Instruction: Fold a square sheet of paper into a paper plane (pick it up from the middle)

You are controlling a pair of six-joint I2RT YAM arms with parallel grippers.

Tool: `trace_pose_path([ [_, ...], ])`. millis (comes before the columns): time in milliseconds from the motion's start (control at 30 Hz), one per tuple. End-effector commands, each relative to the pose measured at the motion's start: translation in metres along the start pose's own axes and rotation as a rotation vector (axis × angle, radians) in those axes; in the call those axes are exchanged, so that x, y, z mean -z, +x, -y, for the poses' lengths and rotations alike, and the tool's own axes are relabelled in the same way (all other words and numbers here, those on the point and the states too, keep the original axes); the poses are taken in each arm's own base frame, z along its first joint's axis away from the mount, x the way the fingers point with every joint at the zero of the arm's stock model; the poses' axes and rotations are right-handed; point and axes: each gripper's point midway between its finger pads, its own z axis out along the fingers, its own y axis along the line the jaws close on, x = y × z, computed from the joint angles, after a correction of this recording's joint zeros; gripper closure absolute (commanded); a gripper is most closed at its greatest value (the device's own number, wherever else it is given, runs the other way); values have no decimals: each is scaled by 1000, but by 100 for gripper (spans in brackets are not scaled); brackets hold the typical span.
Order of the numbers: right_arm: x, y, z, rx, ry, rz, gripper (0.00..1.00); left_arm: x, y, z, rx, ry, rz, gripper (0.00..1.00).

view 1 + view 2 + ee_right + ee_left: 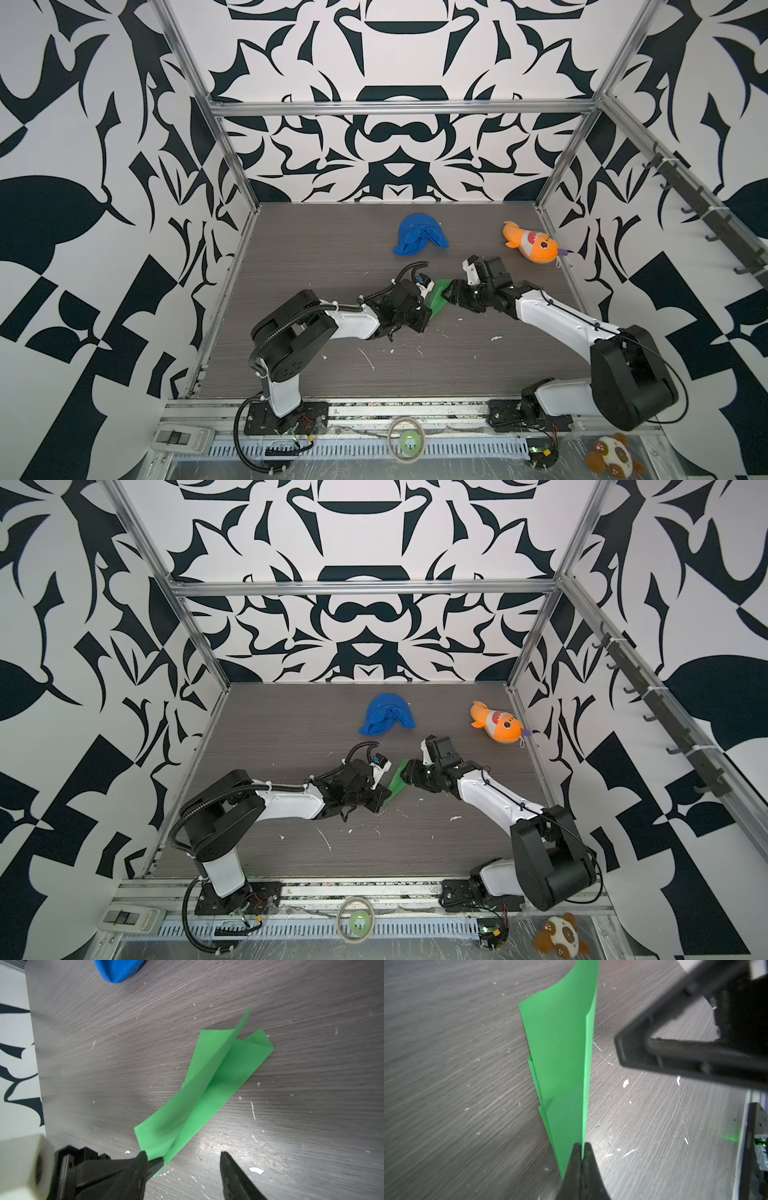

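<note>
The square sheet of paper (438, 297) (397, 780) is bright green and folded into a long, narrow paper plane shape. It lies mid-table with one flap standing up along its centre crease (207, 1088). My left gripper (582, 1145) (429, 313) is shut on the near end of that upright flap (560, 1053). My right gripper (184, 1154) (451, 294) is open at the same end of the paper, nothing between its fingers. One of its fingers (633, 1051) hovers just beside the paper, apart from it.
A crumpled blue cloth (420, 239) and an orange plush fish (534, 245) lie toward the back of the dark wood table (311, 257). White flecks dot the surface. A tape roll (406, 442) and a brown plush (614, 459) sit at the front rail.
</note>
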Motion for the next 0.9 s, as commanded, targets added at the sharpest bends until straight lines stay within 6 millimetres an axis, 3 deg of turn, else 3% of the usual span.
trace_pose_path([
  [0,6,-3,-4,78,-23,36,41,-7,20,-5,28,-13,-104,100],
  [433,1,12,10,81,-20,5,43,-10,24,-3,99,-3,-184,100],
  [867,-22,19,8,150,-49,-102,46,-9,25,-8,308,60,-187,100],
])
